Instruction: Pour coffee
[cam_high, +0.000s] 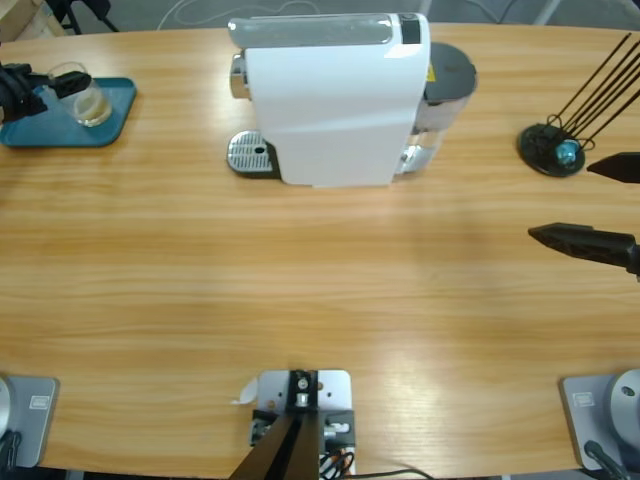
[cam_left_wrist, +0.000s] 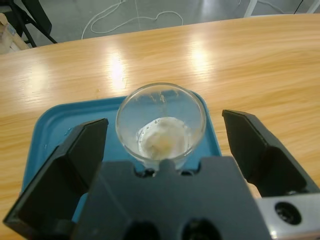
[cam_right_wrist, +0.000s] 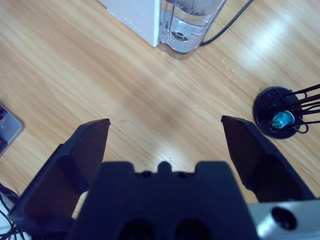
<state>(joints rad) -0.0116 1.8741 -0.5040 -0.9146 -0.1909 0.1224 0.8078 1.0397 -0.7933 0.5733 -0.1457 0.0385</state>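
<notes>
A small clear glass (cam_left_wrist: 161, 122) of pale coffee (cam_left_wrist: 164, 141) is straddled, ungripped, by the wide-open left pincer (cam_left_wrist: 162, 145); it could be toppled by an off-centre closing.

Both pincers (cam_left_wrist: 165, 145) (cam_right_wrist: 165, 145) agape — empty.

Sitting on a blue tray (cam_high: 115, 100) at the far left: a clear glass (cam_high: 90, 97).
Standing mid-surface: a white coffee machine (cam_high: 335, 100); resting far right, a black wire stand (cam_high: 552, 148), with an end effector (cam_high: 585, 200) spreading wide nearby.
</notes>
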